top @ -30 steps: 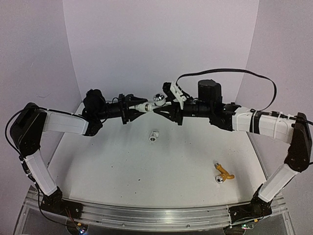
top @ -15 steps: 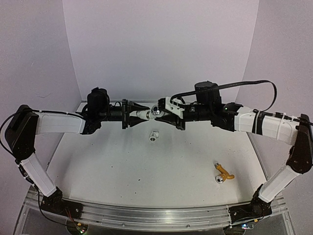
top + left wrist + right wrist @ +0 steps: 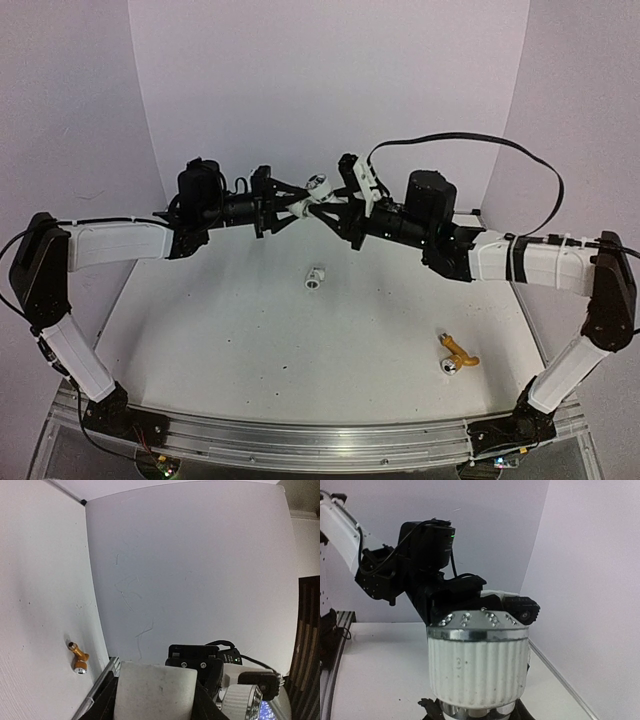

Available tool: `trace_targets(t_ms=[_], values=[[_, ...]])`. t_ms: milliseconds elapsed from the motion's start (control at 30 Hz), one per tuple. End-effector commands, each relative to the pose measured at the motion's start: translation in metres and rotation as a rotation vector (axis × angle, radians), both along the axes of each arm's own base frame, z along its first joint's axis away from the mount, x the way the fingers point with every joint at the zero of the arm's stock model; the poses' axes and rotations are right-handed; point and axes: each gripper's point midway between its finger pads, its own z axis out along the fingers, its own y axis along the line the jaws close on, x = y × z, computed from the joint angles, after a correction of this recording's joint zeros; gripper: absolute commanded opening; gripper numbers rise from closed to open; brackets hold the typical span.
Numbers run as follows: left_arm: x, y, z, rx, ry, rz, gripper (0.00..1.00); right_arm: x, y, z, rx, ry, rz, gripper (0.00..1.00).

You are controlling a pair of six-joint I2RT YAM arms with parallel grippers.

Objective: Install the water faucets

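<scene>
My left gripper (image 3: pixel 290 205) is shut on a stubby white pipe fitting (image 3: pixel 155 690), held high above the far part of the table. My right gripper (image 3: pixel 328 207) is shut on the white faucet (image 3: pixel 477 667), a ribbed plastic body with a silvery end (image 3: pixel 318 183). The two grippers meet tip to tip, and faucet and fitting touch between them. The yellow-gold faucet (image 3: pixel 457 355) lies on the table at the near right; it also shows in the left wrist view (image 3: pixel 77 655). A second white pipe fitting (image 3: pixel 315 276) lies on the table below the grippers.
White walls (image 3: pixel 330 90) enclose the table at the back and sides. A black cable (image 3: pixel 470 140) loops above the right arm. A metal rail (image 3: pixel 300 440) runs along the near edge.
Both grippers have risen together with the faucet and fitting between them, and their tips now tilt upward. The yellow-gold faucet and the loose fitting have not moved.
</scene>
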Motion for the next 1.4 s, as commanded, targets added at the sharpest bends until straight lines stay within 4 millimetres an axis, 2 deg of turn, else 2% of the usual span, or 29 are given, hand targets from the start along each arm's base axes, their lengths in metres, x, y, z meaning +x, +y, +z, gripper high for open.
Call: trace_targets(t_ms=[0, 133, 233, 333, 433, 533, 633, 700, 800, 933, 1033, 1133, 1200, 1233, 1300, 1367], values=[[-0.069, -0.012, 0.09, -0.15, -0.379, -0.146, 0.0, -0.009, 0.011, 0.012, 0.216, 0.204, 0.021, 0.0], [-0.075, -0.003, 0.104, -0.189, -0.469, -0.117, 0.0, 0.01, -0.002, 0.006, 0.428, 0.424, -0.061, 0.0], [-0.079, 0.005, 0.117, -0.22, -0.568, -0.069, 0.0, 0.017, 0.002, 0.008, 0.58, 0.607, -0.019, 0.0], [-0.082, 0.011, 0.125, -0.223, -0.668, -0.034, 0.0, 0.02, 0.008, 0.012, 0.643, 0.74, 0.028, 0.0], [-0.081, 0.017, 0.122, -0.204, -0.739, 0.024, 0.0, 0.016, 0.011, 0.021, 0.698, 0.871, 0.091, 0.0], [-0.082, 0.02, 0.118, -0.181, -0.81, 0.049, 0.0, 0.014, 0.012, 0.022, 0.728, 0.993, 0.129, 0.0], [-0.081, 0.026, 0.115, -0.144, -0.911, 0.111, 0.0, 0.006, 0.015, 0.025, 0.744, 1.123, 0.196, 0.05], [-0.074, 0.033, 0.112, -0.118, -0.926, 0.179, 0.0, -0.001, 0.015, 0.027, 0.735, 1.159, 0.23, 0.02], [-0.065, 0.04, 0.114, -0.114, -0.883, 0.249, 0.0, -0.006, 0.01, 0.027, 0.725, 1.15, 0.232, 0.01], [-0.052, 0.04, 0.12, -0.175, -0.704, 0.224, 0.0, -0.011, 0.004, 0.019, 0.662, 0.994, 0.181, 0.06], [-0.058, 0.038, 0.14, -0.228, -0.675, 0.177, 0.0, -0.004, 0.002, -0.008, 0.575, 0.892, 0.07, 0.1], [-0.063, 0.041, 0.153, -0.252, -0.688, 0.173, 0.0, -0.003, 0.003, -0.026, 0.513, 0.835, 0.041, 0.14], [-0.063, 0.045, 0.156, -0.253, -0.699, 0.187, 0.0, -0.005, 0.005, -0.03, 0.485, 0.818, 0.05, 0.1], [-0.062, 0.047, 0.154, -0.25, -0.693, 0.192, 0.0, -0.005, 0.005, -0.032, 0.478, 0.811, 0.047, 0.0], [-0.058, 0.049, 0.147, -0.238, -0.662, 0.195, 0.0, -0.008, 0.001, -0.028, 0.47, 0.775, 0.059, 0.0], [-0.046, 0.054, 0.137, -0.216, -0.575, 0.209, 0.0, -0.013, -0.01, -0.017, 0.45, 0.667, 0.055, 0.0]])
